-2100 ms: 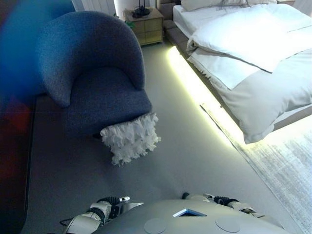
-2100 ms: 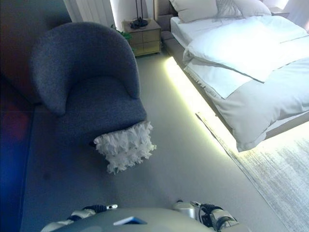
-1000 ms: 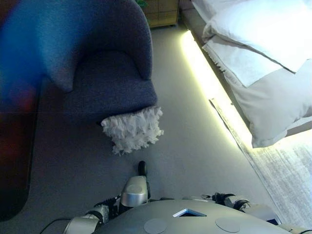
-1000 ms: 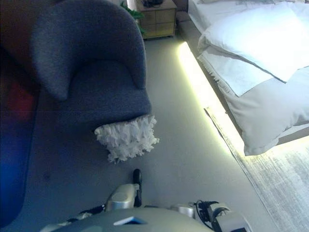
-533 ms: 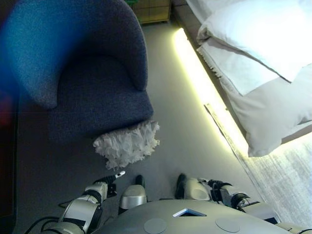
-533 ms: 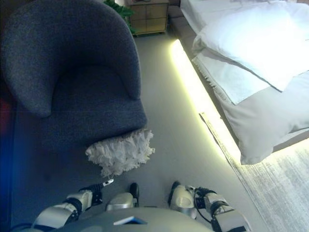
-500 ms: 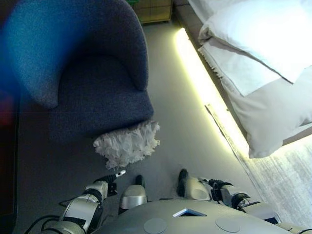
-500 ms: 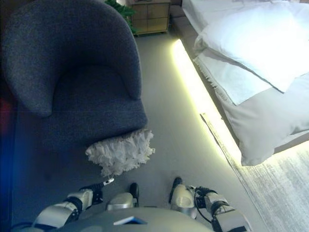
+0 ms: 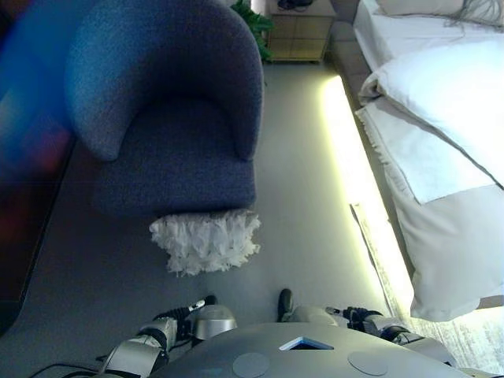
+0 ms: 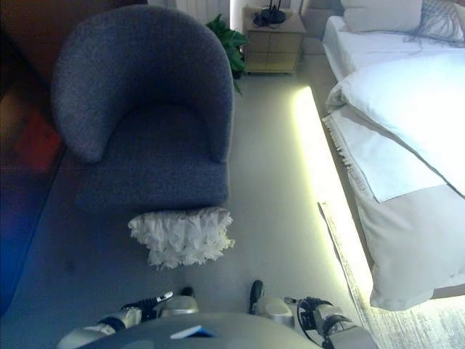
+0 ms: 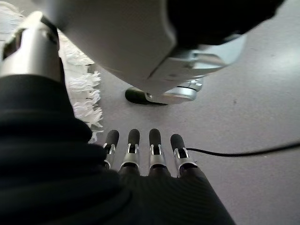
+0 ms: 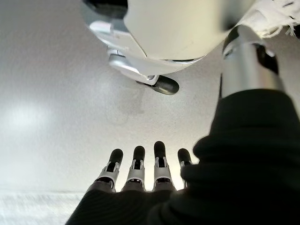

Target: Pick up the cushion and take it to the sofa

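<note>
White fluffy cushion (image 9: 206, 241) on floor (image 9: 307, 236), touching front edge of dark blue armchair (image 9: 175, 118). Left robot hand (image 11: 140, 154) empty, fingers straight, hanging well above floor. Right robot hand (image 12: 140, 171) same: fingers straight, holding nothing. Bed (image 9: 449, 157) to right.
</note>
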